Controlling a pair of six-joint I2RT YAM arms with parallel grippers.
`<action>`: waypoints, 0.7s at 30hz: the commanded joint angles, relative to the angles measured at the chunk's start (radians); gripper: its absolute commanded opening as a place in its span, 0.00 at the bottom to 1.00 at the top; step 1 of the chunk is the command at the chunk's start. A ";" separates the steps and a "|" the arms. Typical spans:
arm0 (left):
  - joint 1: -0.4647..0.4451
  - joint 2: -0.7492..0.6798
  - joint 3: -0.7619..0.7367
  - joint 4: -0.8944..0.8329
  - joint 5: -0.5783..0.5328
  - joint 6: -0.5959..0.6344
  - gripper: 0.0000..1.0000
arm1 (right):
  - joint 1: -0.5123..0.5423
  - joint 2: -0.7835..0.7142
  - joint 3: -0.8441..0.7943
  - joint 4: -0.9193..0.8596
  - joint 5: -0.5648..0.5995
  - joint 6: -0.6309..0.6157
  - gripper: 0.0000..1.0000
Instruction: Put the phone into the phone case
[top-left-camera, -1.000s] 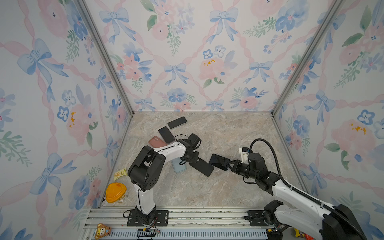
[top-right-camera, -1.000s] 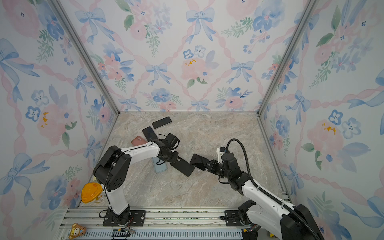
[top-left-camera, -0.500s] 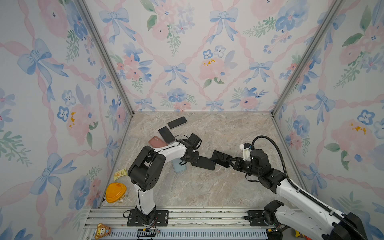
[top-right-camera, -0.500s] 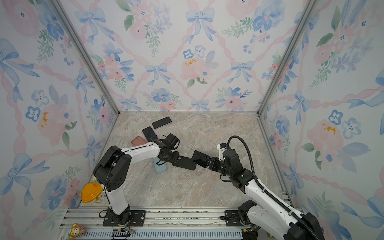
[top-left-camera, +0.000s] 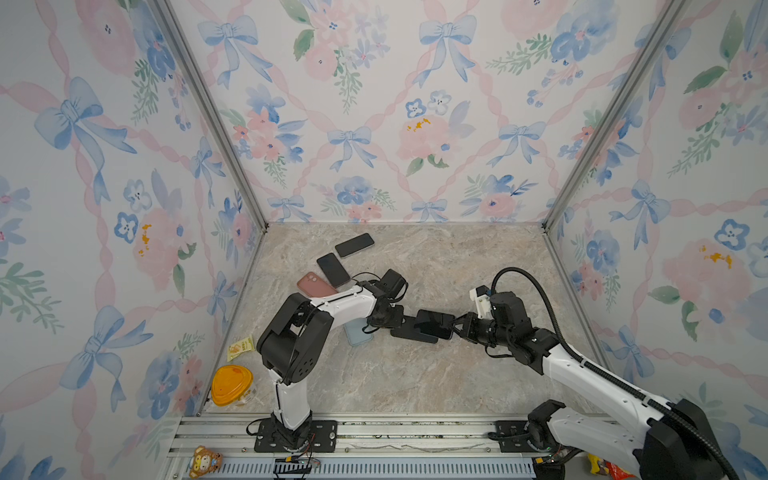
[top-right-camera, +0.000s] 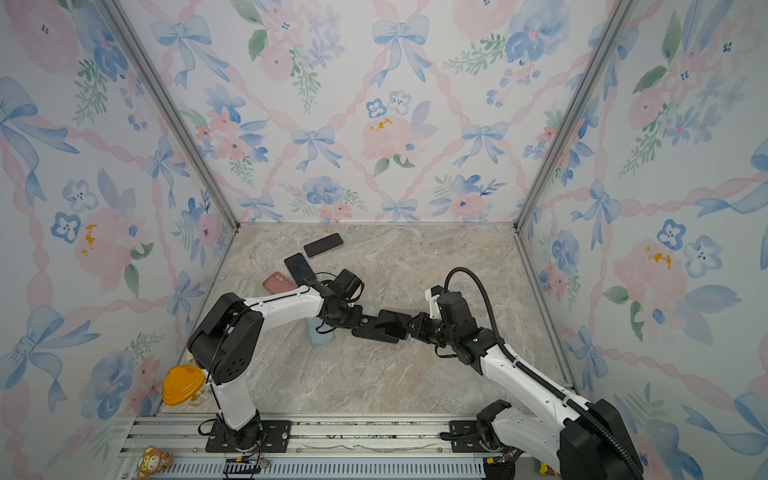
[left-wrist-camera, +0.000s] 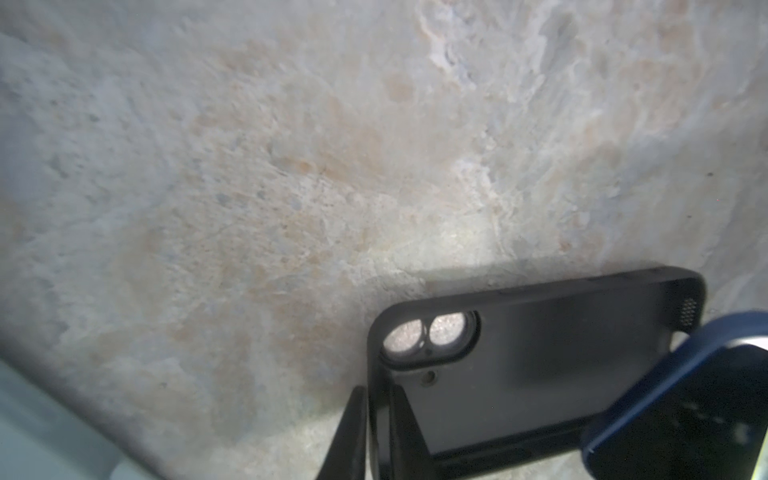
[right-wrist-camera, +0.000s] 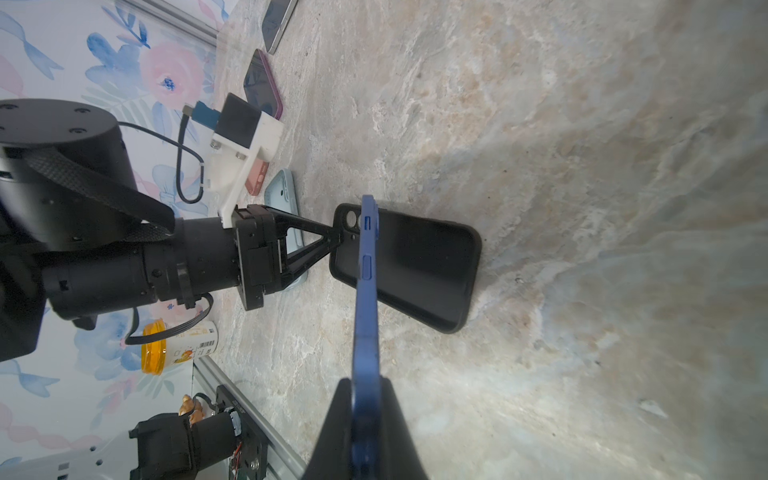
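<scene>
Right wrist view: right end effector (right-wrist-camera: 365, 399) is clamped on the blue phone (right-wrist-camera: 365, 291), which juts out ahead of it edge-on, far end over the black case (right-wrist-camera: 424, 266). Left end effector (right-wrist-camera: 338, 241) pinches the case's camera-end wall. The case rests on the tabletop (right-wrist-camera: 540, 166) between both end effectors.
</scene>
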 joint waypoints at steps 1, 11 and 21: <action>0.000 -0.073 -0.014 -0.005 0.012 -0.026 0.19 | 0.012 0.022 0.039 0.065 -0.064 0.014 0.10; 0.077 -0.149 -0.134 0.157 0.163 -0.062 0.39 | 0.019 0.126 0.058 0.130 -0.139 0.025 0.10; 0.128 -0.116 -0.248 0.285 0.250 -0.074 0.48 | -0.033 0.245 0.014 0.283 -0.259 0.104 0.10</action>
